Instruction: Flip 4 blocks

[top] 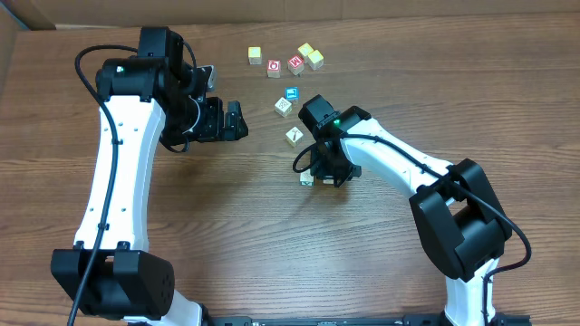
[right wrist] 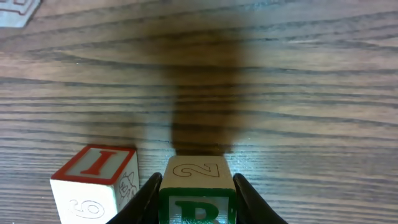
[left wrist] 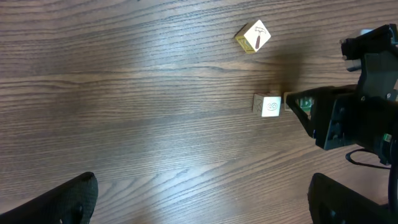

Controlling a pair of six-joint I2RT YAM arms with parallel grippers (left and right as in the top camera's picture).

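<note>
Overhead, the right arm reaches forward from a bent elbow, and the right gripper is closed partway on a small pale wooden cube printed with a green "B", held low at the brown wood-grain table. Only the right wrist view shows the cube's "2" face. Just beside that cube stands a cream cube with a red "I". Beyond it lies a cream cube with a dark diagonal mark. The left gripper hangs spread wide and empty, well apart.
</note>
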